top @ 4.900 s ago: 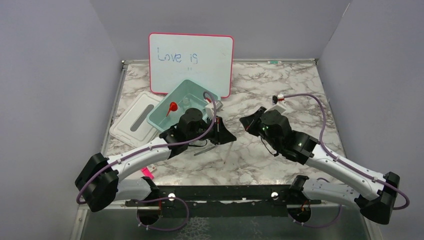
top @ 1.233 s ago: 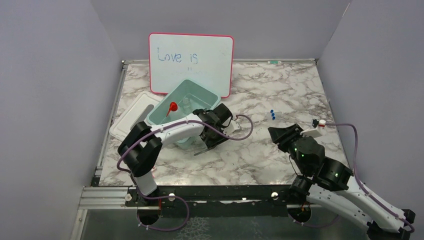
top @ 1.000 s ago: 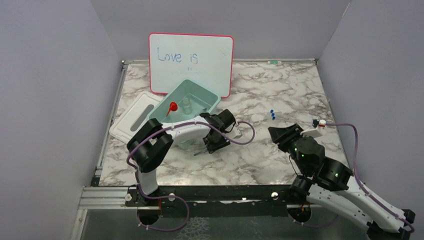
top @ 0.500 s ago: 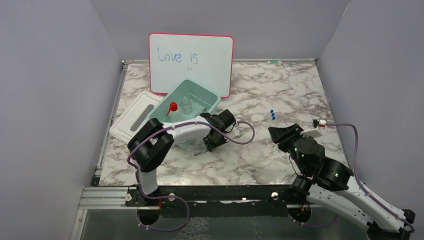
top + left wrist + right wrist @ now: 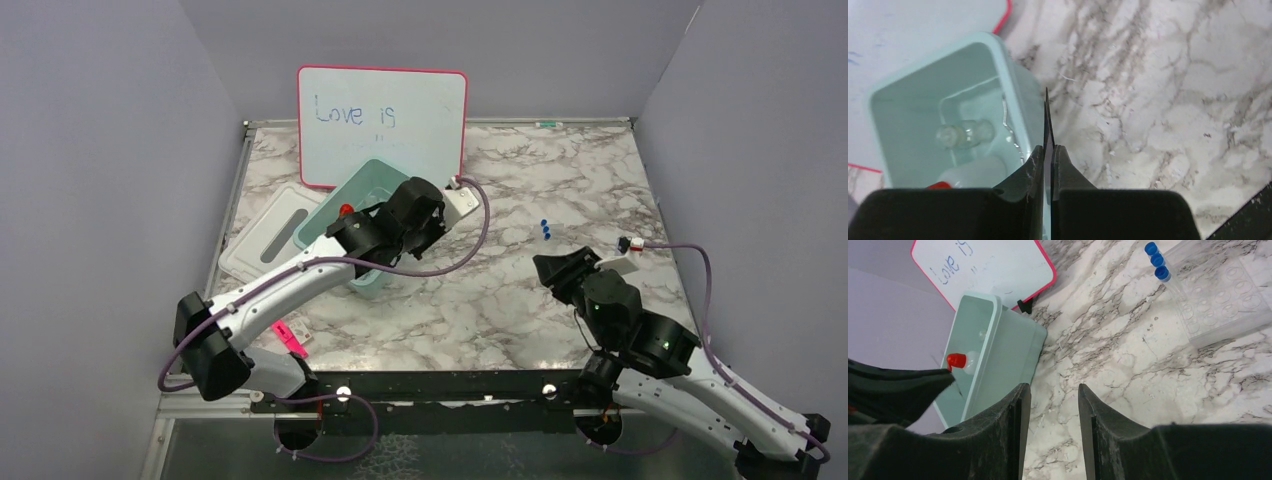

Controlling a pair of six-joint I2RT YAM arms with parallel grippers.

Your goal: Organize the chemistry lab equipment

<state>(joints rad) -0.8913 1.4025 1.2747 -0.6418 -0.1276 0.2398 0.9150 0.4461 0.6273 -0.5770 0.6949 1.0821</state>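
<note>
Over the marble bench (image 5: 600,180), from above: poises the left jaws above the near-right part of the teal bin (image 5: 358,185), beside the white lid (image 5: 262,240) and in front of the pink-framed whiteboard (image 5: 380,110). Shows the white squeeze bottle (image 5: 345,211) inside the bin by its red nozzle, the blue-capped clear tubes (image 5: 544,229) well apart to the right on the bench, and the pink marker pen (image 5: 290,340) near the left base. Parks the right jaws well up at the right, touching nothing.

At the left wrist: pinches the left jaws almost shut on a thin dark metal strip (image 5: 1047,125), judged to be the metal tongs, right above the bin's wall (image 5: 1025,115). Finds the small glass flask (image 5: 965,134) and the bottle (image 5: 975,172) lying in the bin.

At the right wrist: spreads the right jaws open on nothing. Catches the tubes (image 5: 1157,261) standing in a clear rack (image 5: 1223,305) on the bench.

Judges roughly half done: bottle and flask binned, tongs about to go in, tubes left to move. Cannot find the brown bristle brush in any view
</note>
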